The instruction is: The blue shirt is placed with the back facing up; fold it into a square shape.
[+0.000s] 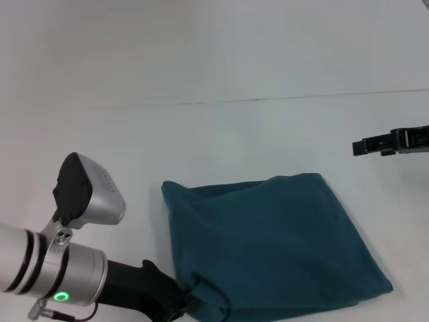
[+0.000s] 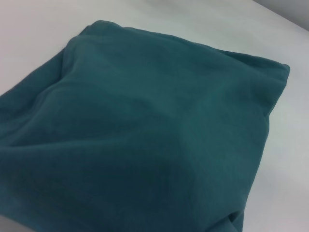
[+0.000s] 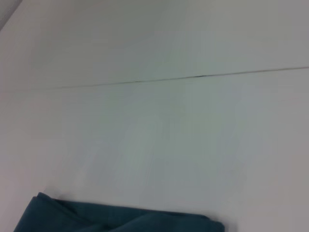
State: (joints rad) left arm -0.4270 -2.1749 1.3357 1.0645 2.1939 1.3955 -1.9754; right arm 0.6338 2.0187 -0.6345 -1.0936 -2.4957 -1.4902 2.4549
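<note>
My left fingers pinch the blue shirt at its near-left corner; it lies nearly square on the counter. My right fingers hover beyond its far-right corner, spread unclear.

The left pincer seems buried behind the blue shirt's corner.

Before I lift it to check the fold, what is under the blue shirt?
The blue shirt lies folded on the white table, bare around it. The left gripper meets its near corner. Anything beneath the cloth is hidden.
</note>
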